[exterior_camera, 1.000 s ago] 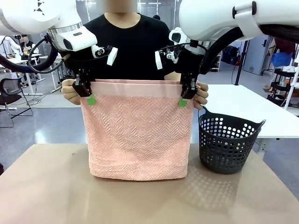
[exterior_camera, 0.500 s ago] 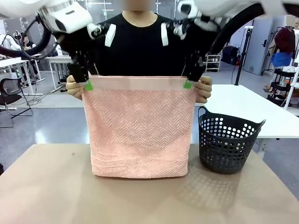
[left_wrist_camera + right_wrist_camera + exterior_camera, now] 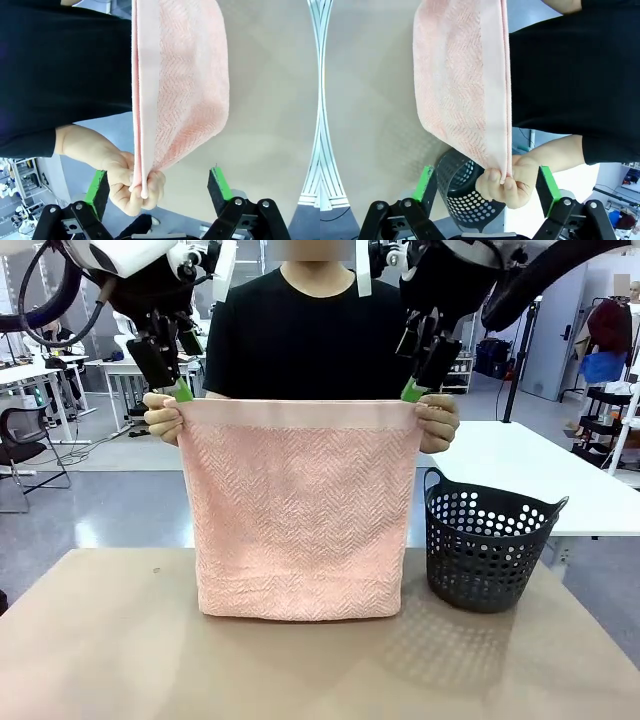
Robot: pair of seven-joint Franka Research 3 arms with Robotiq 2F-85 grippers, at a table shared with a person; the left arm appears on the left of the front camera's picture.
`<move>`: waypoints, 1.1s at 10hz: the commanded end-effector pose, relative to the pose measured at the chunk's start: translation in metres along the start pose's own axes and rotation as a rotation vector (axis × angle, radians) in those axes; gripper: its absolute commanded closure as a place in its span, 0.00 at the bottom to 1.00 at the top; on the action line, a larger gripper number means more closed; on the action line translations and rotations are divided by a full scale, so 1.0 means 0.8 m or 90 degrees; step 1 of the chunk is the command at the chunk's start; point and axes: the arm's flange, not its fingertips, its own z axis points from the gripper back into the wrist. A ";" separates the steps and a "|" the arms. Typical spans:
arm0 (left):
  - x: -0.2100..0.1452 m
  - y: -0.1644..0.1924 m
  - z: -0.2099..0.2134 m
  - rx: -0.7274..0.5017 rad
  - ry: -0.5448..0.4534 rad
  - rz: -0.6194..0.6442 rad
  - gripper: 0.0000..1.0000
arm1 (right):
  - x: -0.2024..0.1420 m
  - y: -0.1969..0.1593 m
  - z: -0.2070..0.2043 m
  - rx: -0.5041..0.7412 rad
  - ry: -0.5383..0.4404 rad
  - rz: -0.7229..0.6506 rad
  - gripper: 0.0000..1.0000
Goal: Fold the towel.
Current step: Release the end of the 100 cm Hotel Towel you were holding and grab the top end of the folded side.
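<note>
Front: pale pink herringbone terry towel (image 3: pixel 300 510) hangs upright, lower edge above tan table (image 3: pixel 100 640), top corners pinched by person's hands (image 3: pixel 162 418); left gripper (image 3: pixel 178 390) and right gripper (image 3: pixel 415 388) just above those corners, jaws wide, empty, arms cut off at top | Left wrist: green pads (image 3: pixel 98 184) either side of one fist | Right wrist: likewise; dark perforated plastic basket (image 3: pixel 465 200) beside towel, partly hidden.

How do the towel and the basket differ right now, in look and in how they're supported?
The towel is pale pink herringbone cloth; the basket is dark perforated plastic. The towel hangs doubled from the person's hands; the basket stands alone on the table. Shared: neither the left gripper nor the right gripper, both open, grips either.
</note>
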 end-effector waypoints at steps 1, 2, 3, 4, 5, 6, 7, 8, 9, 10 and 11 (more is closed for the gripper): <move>-0.002 -0.007 -0.011 0.017 0.012 0.013 0.00 | -0.006 0.000 -0.012 -0.006 0.005 0.015 0.00; -0.003 -0.003 -0.012 -0.004 0.002 -0.004 0.00 | -0.006 -0.004 -0.012 0.001 -0.004 0.014 0.00; -0.002 0.004 -0.015 -0.005 0.018 0.000 0.00 | -0.004 -0.010 -0.016 0.009 0.011 0.021 0.00; 0.001 0.012 -0.019 -0.018 0.025 -0.013 0.00 | -0.002 -0.018 -0.022 0.028 0.019 0.024 0.00; 0.003 0.023 -0.025 -0.030 0.032 -0.018 0.00 | 0.000 -0.027 -0.029 0.043 0.025 0.031 0.00; 0.005 0.036 -0.031 -0.043 0.038 -0.021 0.00 | 0.003 -0.037 -0.039 0.056 0.039 0.036 0.00; 0.008 0.046 -0.039 -0.071 0.021 -0.024 0.00 | 0.004 -0.047 -0.050 0.071 0.041 0.037 0.00; 0.008 0.056 -0.050 -0.085 0.022 -0.022 0.00 | 0.003 -0.056 -0.061 0.081 0.048 0.033 0.00; 0.007 0.065 -0.066 -0.105 0.029 -0.014 0.00 | 0.001 -0.061 -0.074 0.101 0.050 0.032 0.00; 0.004 0.067 -0.082 -0.131 0.025 -0.009 0.00 | 0.001 -0.062 -0.087 0.116 0.051 0.031 0.00; 0.001 0.065 -0.097 -0.149 0.021 -0.004 0.00 | 0.000 -0.061 -0.101 0.131 0.054 0.030 0.00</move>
